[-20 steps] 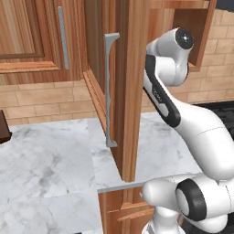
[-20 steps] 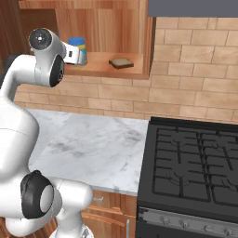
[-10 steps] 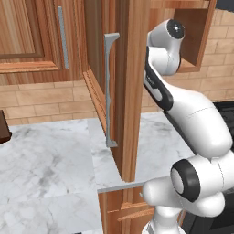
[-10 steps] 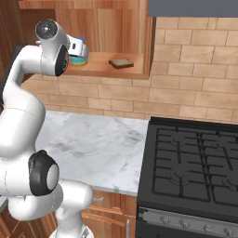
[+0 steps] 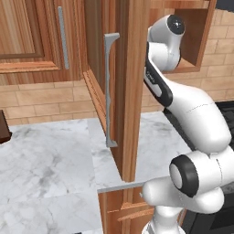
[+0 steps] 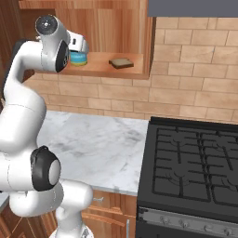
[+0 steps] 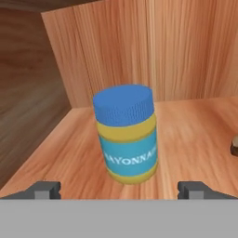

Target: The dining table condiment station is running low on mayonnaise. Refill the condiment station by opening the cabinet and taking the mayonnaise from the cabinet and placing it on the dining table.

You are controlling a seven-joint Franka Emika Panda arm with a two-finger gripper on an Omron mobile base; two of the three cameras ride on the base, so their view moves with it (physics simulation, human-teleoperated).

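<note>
End effector (image 7: pixel 119 189) fully open, holding nothing, facing the upright mayonnaise (image 7: pixel 126 135) on the shelf of the open cabinet (image 6: pixel 107 65).

The white arm (image 5: pixel 183 105) reaches up high, elbow bent; its gripper (image 7: pixel 121 189) points level, jaws spread wide, holding nothing.
</note>
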